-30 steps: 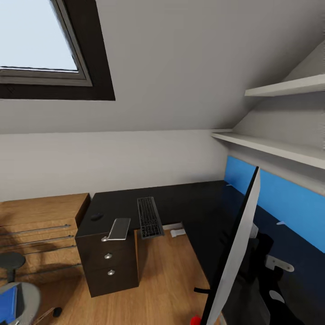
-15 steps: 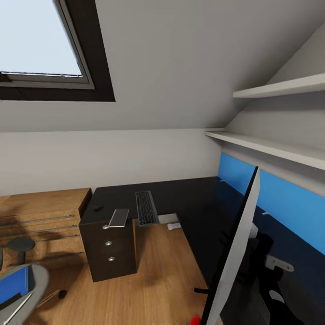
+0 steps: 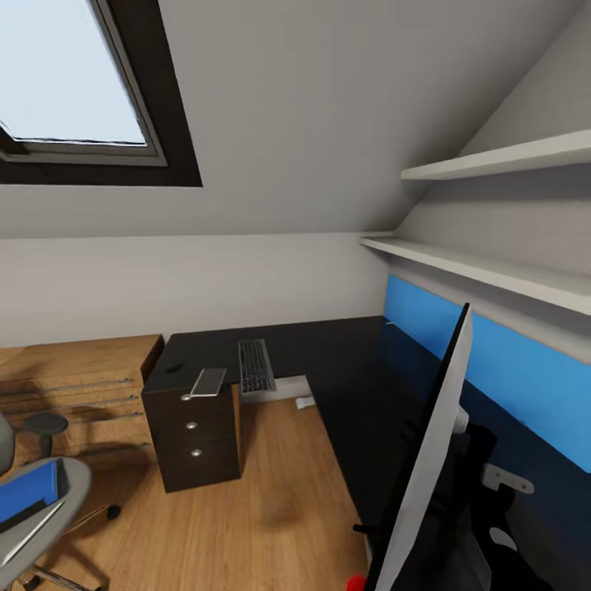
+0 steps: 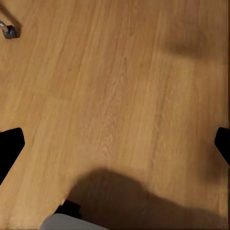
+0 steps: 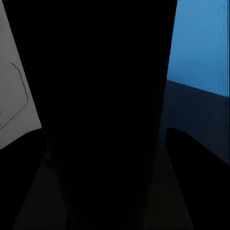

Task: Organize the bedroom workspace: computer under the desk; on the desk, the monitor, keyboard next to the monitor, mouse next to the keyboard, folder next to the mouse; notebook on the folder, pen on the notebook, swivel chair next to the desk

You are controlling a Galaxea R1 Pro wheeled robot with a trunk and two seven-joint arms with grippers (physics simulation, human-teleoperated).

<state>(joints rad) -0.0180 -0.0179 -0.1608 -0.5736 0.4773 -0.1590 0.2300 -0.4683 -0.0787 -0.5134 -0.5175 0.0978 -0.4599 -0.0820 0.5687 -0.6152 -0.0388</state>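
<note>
The left gripper point(image 4: 115, 143) hangs pointing down, its dark fingertips point(image 4: 10, 143) spread wide apart.

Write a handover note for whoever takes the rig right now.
Left gripper: open, over wood floor.
Right gripper: grip cannot be told. The monitor stands tilted, edge-on, close before the robot by the desk.
Keyboard and mouse lie on the desk, apart.
Folder is on the swivel chair.
Left: settle monitor, group keyboard and mouse beside it, move folder, stack notebook and pen, park chair.
</note>
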